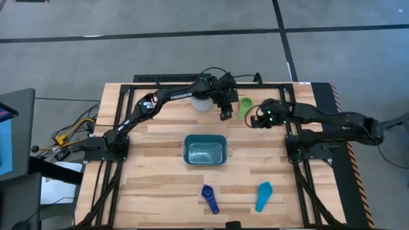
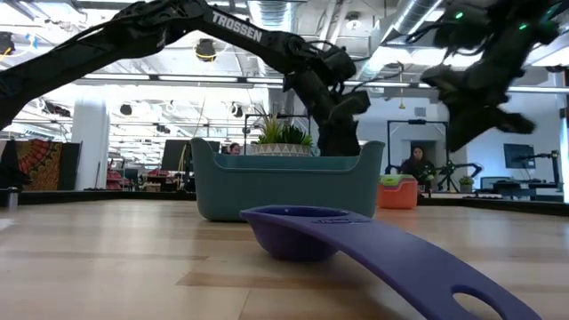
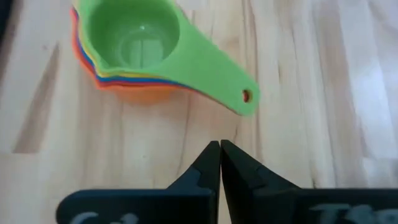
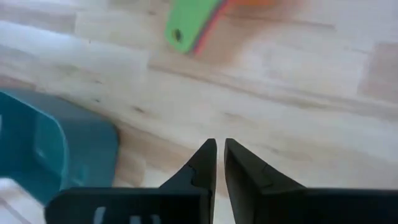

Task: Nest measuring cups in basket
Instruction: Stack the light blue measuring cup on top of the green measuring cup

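A nested stack of measuring cups (image 3: 134,46), green on top over yellow, blue, red and orange rims, rests on its base on the table at the far side (image 1: 245,107), its handles pointing toward the near edge. A dark blue cup (image 1: 209,198) and a light blue cup (image 1: 263,195) lie apart near the front edge. The teal basket (image 1: 204,150) stands mid-table. My left gripper (image 3: 220,149) hovers shut just short of the stack's handle end, touching nothing. My right gripper (image 4: 220,149) hangs above bare wood to the right of the stack, its fingers a narrow gap apart.
A white pot with a green plant (image 1: 201,102) stands at the far edge, just left of my left gripper (image 1: 225,115). The dark blue cup (image 2: 302,233) fills the foreground of the low view, with the basket (image 2: 284,182) behind it. Bare wood lies left and right of the basket.
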`<state>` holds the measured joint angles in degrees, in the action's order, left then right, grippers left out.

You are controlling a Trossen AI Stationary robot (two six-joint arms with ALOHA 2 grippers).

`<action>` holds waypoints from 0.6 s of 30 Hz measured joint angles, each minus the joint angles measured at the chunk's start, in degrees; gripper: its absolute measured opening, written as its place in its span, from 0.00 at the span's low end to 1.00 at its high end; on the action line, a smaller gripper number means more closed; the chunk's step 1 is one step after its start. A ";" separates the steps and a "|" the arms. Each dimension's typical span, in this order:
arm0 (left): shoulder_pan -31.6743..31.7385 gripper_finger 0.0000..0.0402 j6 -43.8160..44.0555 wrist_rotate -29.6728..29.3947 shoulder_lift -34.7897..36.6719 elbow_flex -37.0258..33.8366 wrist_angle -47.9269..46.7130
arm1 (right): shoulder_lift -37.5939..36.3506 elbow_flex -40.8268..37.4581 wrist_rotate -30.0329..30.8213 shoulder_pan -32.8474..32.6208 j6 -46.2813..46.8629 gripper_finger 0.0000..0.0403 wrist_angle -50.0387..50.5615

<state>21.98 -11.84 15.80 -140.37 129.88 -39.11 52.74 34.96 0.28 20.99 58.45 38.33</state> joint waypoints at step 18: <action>-6.75 0.00 13.02 -9.61 5.90 5.05 -8.09 | -8.92 0.00 5.86 -30.52 10.43 0.15 8.09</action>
<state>15.23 1.18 6.19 -134.48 134.93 -47.20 43.82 34.96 6.13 -9.53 68.88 46.42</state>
